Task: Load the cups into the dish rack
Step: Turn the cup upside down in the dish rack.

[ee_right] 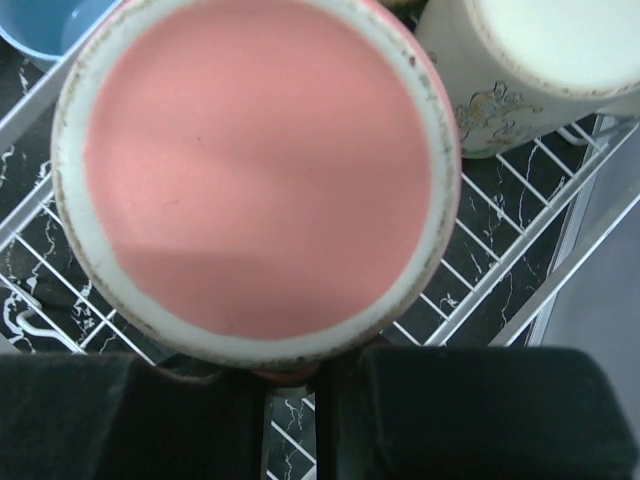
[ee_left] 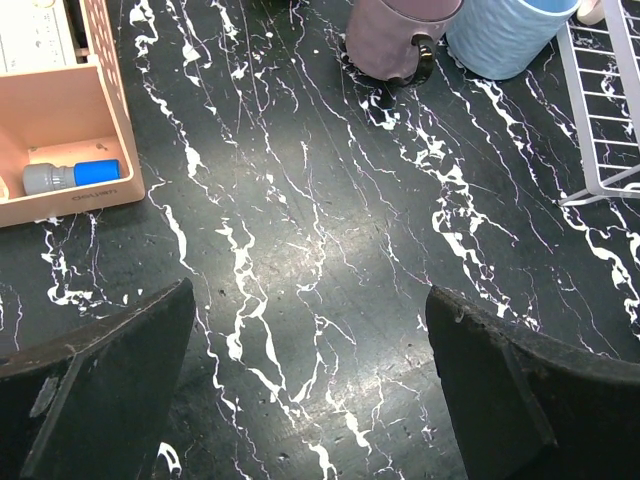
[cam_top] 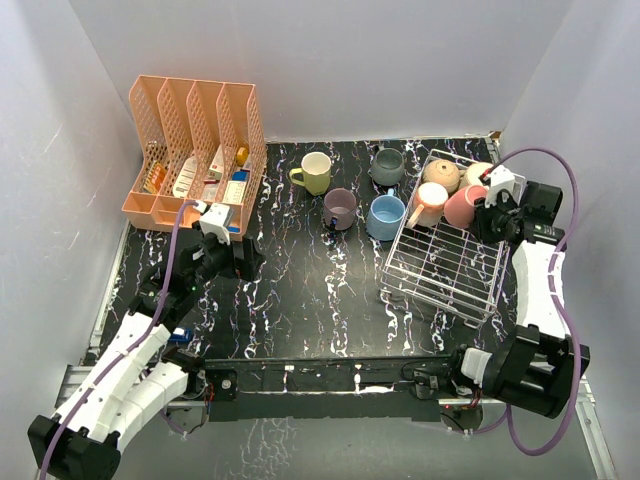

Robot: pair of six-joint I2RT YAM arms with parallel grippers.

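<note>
left wrist: illegible lettering on organizer [ee_left: 70, 195], mauve cup [ee_left: 395, 40] well apart

- The left end effector [ee_left: 310, 300] hangs over the black, white-veined bench [ee_left: 300, 200], its fingers spread wide with bare bench between them.
- A mauve cup [ee_left: 395, 40] stands near a light blue cup [ee_left: 510, 35] ahead.
- The dish rack [ee_left: 600, 188] has a corner just right of them.
- A peach organizer [ee_left: 60, 110] at left holds a blue-capped bottle [ee_left: 70, 176] lying down.

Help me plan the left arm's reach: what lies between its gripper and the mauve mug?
Only bare marbled tabletop; the left wrist view shows nothing standing between the open left gripper and the mauve mug.
</note>
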